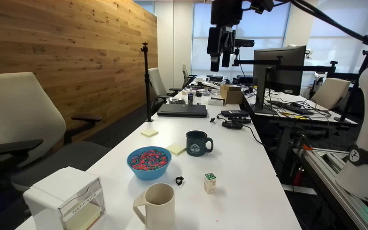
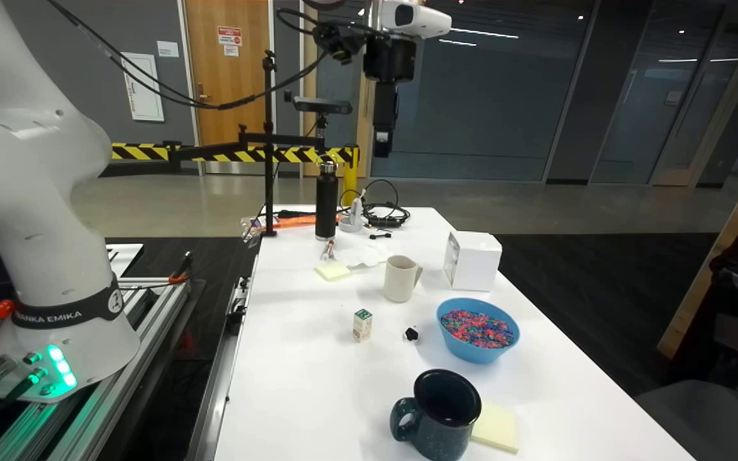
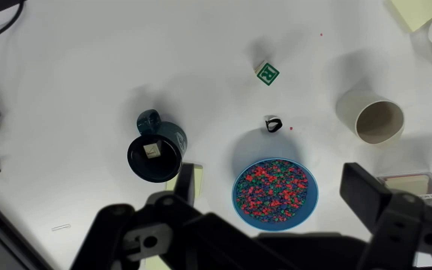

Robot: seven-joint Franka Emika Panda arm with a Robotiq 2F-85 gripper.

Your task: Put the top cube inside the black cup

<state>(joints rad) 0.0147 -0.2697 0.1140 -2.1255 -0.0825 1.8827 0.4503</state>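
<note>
- A cube (image 3: 152,150), perhaps the top one, lies inside the black cup (image 1: 195,146); if so, job done
- A green-lettered block (image 3: 268,74) stands on the table (image 1: 241,198), seemingly stacked; if that is meant, lifting and placing remain
- The gripper (image 1: 220,64) hangs high, jaws apart, holding nothing

"In an exterior view, what stands nearest on the white table (image 2: 298,384)?"

"A dark speckled mug (image 2: 444,436), upright, a yellow sticky-note pad (image 2: 498,428) just beside it."

"And the top cube (image 2: 362,317)?"

"Well apart from that mug, green on its upper face, stacked on a pale cube (image 2: 361,333)."

"The gripper (image 2: 382,151)?"

"High up, pointing down; its jaws stand wide open."
</note>
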